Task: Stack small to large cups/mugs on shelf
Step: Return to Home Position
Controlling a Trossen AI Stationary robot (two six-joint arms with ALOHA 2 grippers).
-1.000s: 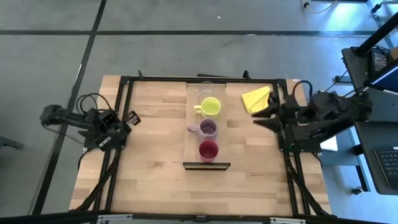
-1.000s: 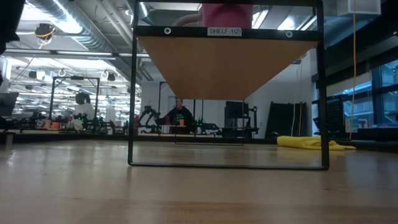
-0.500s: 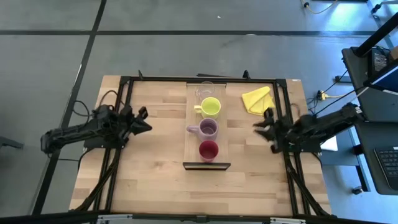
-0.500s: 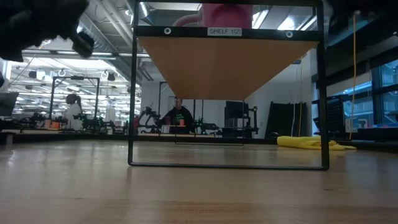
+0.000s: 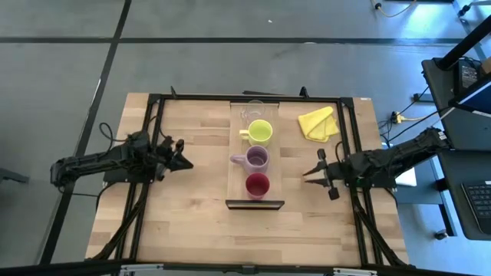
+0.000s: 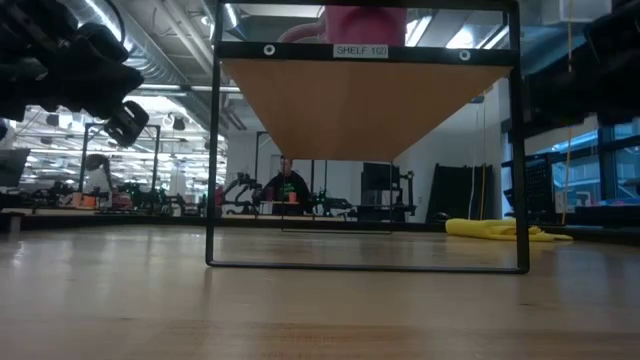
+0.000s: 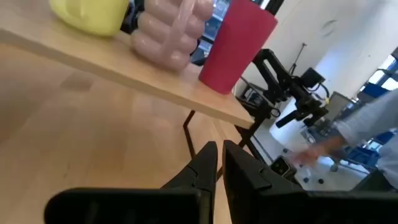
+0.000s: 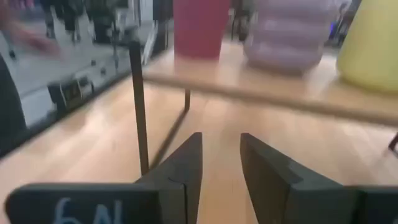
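Observation:
The shelf [image 5: 237, 172] stands mid-table on a dark frame [image 6: 212, 150]. Four cups stand on it in a row from far to near: a clear glass [image 5: 254, 111], a yellow-green mug [image 5: 259, 132], a purple mug [image 5: 256, 159] and a red cup [image 5: 257, 185]. My left gripper [image 5: 186, 161] is shut and empty, left of the shelf, pointing at it; its wrist view shows the red cup [image 7: 236, 43] on the shelf above. My right gripper [image 5: 308, 174] is open and empty, right of the shelf, pointing toward the red cup [image 8: 200, 28] and purple mug [image 8: 292, 34].
A yellow cloth [image 5: 317, 123] lies on the table at the far right, also in the low view [image 6: 495, 230]. Black frame rails run along the table's left [image 5: 146, 176] and right [image 5: 353, 192] sides. A person's hand [image 7: 311, 155] shows beyond the table.
My left arm has reached out from the table's left edge toward the shelf. My right gripper has gone toward the near edge and toward the shelf, and has turned to point at the red cup. The cups have stayed still.

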